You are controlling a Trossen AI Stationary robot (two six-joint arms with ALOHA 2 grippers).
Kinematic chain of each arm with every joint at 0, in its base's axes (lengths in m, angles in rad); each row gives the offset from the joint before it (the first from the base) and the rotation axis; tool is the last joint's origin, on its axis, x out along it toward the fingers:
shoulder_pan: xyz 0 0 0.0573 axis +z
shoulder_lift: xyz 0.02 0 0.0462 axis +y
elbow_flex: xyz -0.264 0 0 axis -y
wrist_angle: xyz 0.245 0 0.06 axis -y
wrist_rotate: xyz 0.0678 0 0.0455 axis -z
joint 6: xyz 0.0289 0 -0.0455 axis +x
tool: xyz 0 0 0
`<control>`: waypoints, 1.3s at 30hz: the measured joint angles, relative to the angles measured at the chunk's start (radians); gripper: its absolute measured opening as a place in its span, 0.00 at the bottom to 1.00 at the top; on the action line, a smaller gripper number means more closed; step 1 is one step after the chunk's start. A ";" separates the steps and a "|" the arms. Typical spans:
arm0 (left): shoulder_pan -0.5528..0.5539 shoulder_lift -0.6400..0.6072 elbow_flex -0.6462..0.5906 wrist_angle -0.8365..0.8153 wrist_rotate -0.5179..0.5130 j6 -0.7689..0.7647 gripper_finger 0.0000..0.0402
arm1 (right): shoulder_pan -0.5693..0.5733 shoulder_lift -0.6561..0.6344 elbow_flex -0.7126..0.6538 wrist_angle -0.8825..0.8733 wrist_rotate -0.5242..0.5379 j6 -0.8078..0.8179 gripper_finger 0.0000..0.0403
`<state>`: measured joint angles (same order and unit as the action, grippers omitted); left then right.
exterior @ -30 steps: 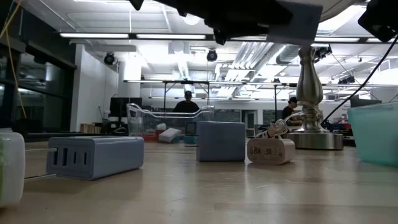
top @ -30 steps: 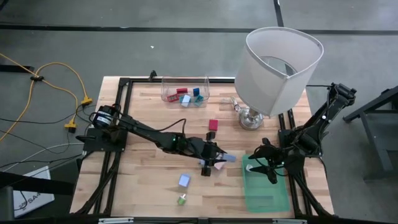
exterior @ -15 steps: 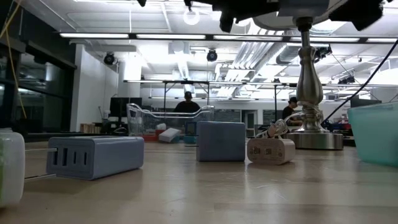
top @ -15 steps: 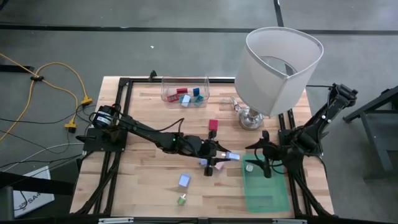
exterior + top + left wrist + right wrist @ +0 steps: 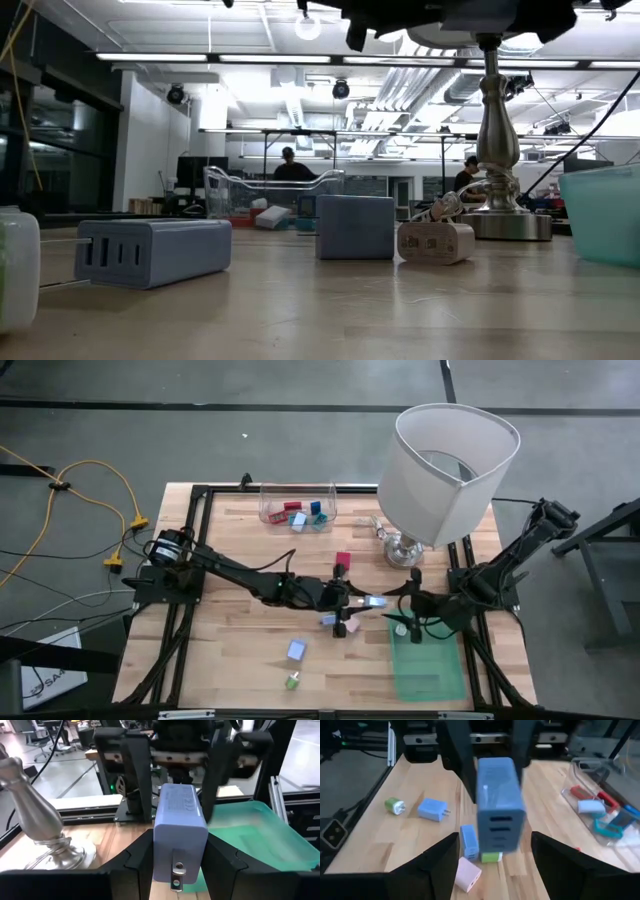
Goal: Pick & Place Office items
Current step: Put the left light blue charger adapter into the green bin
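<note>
My left gripper (image 5: 360, 604) reaches in from the table's left and is shut on a light blue charger-like block (image 5: 374, 601), one of the office items. My right gripper (image 5: 402, 612) faces it from the right, open. In the left wrist view its fingers (image 5: 136, 775) stand on either side of the block's far end (image 5: 179, 795) without plain contact. A small blue piece (image 5: 468, 840), a green one (image 5: 490, 856) and a pink one (image 5: 467, 872) lie on the table under the block. A blue charger (image 5: 432, 810) and a green piece (image 5: 395, 806) lie nearer the near edge. My left gripper pinches the light blue block between its two fingers, on its two long sides near the pronged end (image 5: 176, 870). The fingers come level from the table's left, lying along the block. The block is lifted clear and level, and its port end (image 5: 499, 827) points toward my right gripper.
A teal bin (image 5: 425, 660) sits at the near right, below my right gripper. The big white lamp (image 5: 455, 460) stands at the far right. A clear container (image 5: 298, 510) with red and blue pieces sits at the far edge, and a red piece (image 5: 343, 560) lies mid-table.
My left gripper has carried the block a little toward the table's right and far side, higher off the table. My right gripper has moved from over the teal bin toward the left and far side, up to the block's end.
</note>
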<state>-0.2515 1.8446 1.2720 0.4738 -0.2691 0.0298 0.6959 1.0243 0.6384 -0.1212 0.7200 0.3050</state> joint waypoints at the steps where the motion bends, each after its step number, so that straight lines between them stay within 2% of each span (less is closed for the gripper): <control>1: 0.001 0.000 0.000 0.002 0.000 0.000 0.32 | -0.006 0.014 0.000 0.021 -0.001 -0.026 0.58; 9: 0.006 0.000 0.000 0.003 0.000 -0.003 0.32 | -0.018 0.078 0.000 0.141 0.013 -0.175 0.58; 17: 0.006 0.000 0.000 0.002 0.000 -0.003 0.32 | -0.016 0.078 0.000 0.160 0.014 -0.177 0.57; 32: 0.005 0.000 0.000 -0.003 0.005 -0.001 0.32 | -0.016 0.077 0.000 0.156 0.015 -0.170 0.33; 39: 0.005 0.000 0.000 -0.005 0.004 0.012 0.32 | -0.016 0.076 0.000 0.157 0.015 -0.163 0.29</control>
<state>-0.2462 1.8442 1.2720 0.4691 -0.2654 0.0419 0.6800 1.1004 0.6384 0.0357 0.7349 0.1421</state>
